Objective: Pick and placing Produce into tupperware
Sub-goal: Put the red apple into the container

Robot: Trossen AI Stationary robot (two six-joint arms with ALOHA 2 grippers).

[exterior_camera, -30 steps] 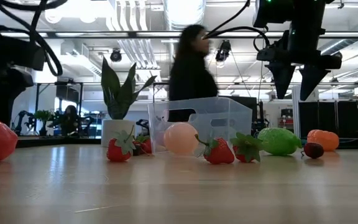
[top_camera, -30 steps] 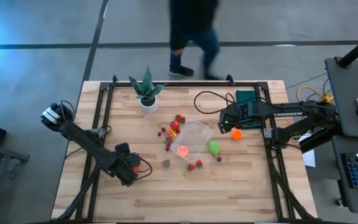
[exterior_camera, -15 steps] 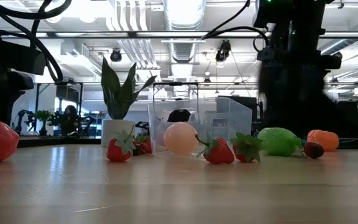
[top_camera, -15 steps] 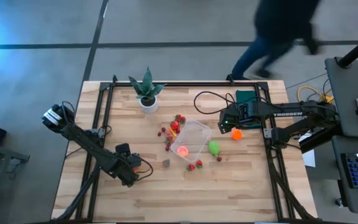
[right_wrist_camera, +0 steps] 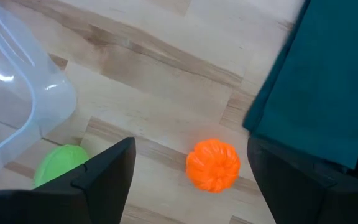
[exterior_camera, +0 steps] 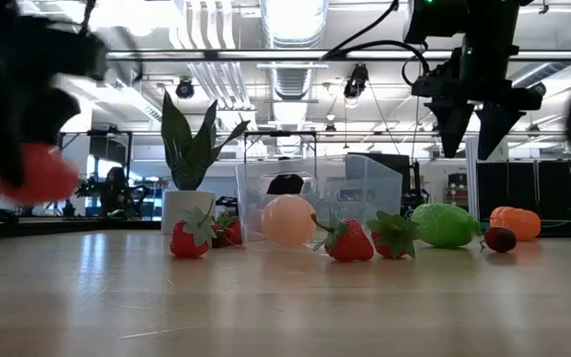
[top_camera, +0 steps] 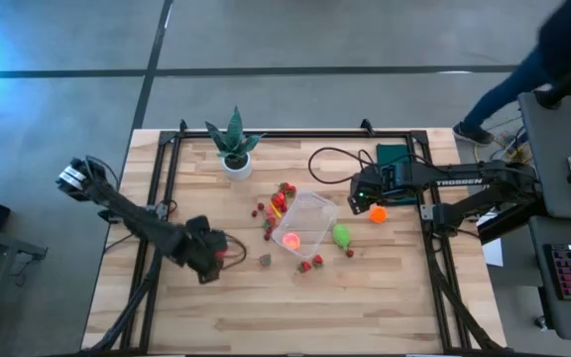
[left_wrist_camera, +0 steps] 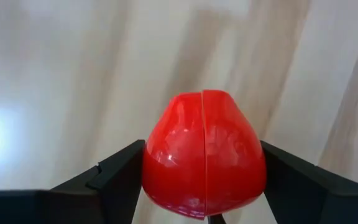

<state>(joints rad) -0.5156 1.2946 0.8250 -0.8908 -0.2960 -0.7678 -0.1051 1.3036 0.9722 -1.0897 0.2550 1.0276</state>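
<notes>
My left gripper [top_camera: 218, 256] is shut on a glossy red produce piece [left_wrist_camera: 204, 163], held above the table left of the tupperware [top_camera: 307, 222]; the low view shows the red piece [exterior_camera: 34, 174] in the air. A pink ball [top_camera: 290, 240] sits in the clear tub's near corner. Strawberries [exterior_camera: 350, 241] lie around the tub. A green piece [top_camera: 341, 236] and an orange piece [right_wrist_camera: 213, 165] lie on the wood to its right. My right gripper [top_camera: 365, 195] hangs open over the orange piece, not touching it. My left gripper pinches the red piece by its two opposite rounded sides [left_wrist_camera: 151, 168] between its two fingers [left_wrist_camera: 114, 180]. The fingers come from above, slanting steeply down. The piece is lifted clear of the table.
A potted plant [top_camera: 234, 149] stands near the far edge and a dark green cloth [right_wrist_camera: 328, 93] lies at the far right. A metal frame [top_camera: 167, 159] borders the table. A person [top_camera: 533, 69] is beyond the table's far right corner.
My left gripper has risen with the red piece, lifting it clear of the table, and has shifted a little toward the tupperware. My right gripper has kept still. Behind the far edge a person has walked from the middle to the right.
</notes>
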